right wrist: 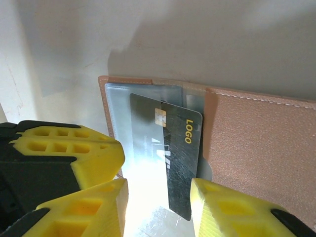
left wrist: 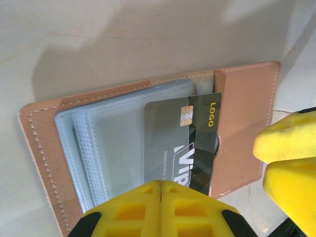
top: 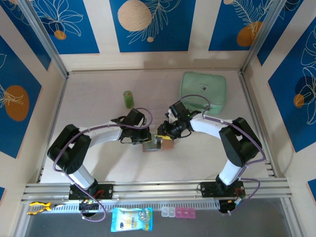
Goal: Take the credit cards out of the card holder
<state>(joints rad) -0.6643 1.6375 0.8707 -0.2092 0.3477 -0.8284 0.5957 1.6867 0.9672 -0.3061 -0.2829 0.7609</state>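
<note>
Pale table (top: 94, 98) bears holder (top: 168, 145) mid-frame; left gripper (left wrist: 160, 190) closed at its edge, right gripper (right wrist: 158, 197) parted astride the card (right wrist: 168, 143); a skewed squeeze could jam card or drag holder

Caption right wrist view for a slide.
Open right fingers flank a dark LOGO card sticking out of the card holder.

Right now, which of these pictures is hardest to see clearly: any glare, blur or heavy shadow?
Right wrist view: white glare washes out the clear sleeve between the jaws of the right gripper, just beside the dark card. Left wrist view: the left gripper looks soft, close to the lens, the card holder is sharp, and a broad shadow lies on the table. Top view: even light, faint shadows.
</note>
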